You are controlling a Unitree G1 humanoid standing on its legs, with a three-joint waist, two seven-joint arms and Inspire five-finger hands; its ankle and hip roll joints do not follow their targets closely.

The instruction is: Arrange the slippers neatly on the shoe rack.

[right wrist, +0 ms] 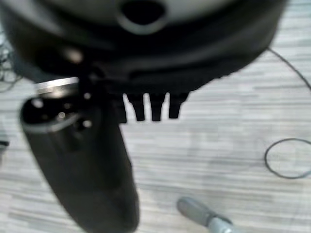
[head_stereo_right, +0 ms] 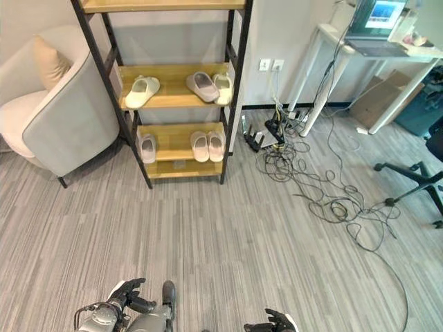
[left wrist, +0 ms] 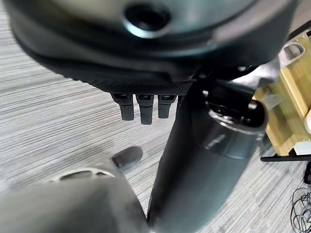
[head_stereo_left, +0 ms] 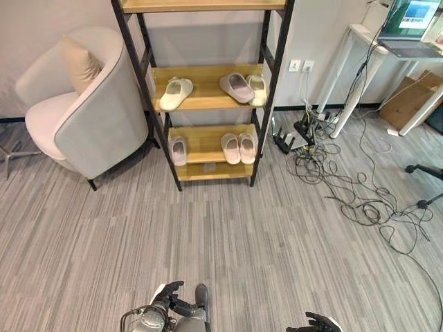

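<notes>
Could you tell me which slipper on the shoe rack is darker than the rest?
The greyish-mauve slipper on the middle shelf, lying beside a cream one; all others look cream or pale.

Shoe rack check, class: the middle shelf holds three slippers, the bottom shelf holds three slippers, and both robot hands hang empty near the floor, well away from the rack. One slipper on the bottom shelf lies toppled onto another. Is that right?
Not quite. In the left eye view the toppled slipper is on the middle shelf of the shoe rack, leaning on its neighbour; the bottom three lie flat. The rest holds: left hand and right hand are empty.
</notes>
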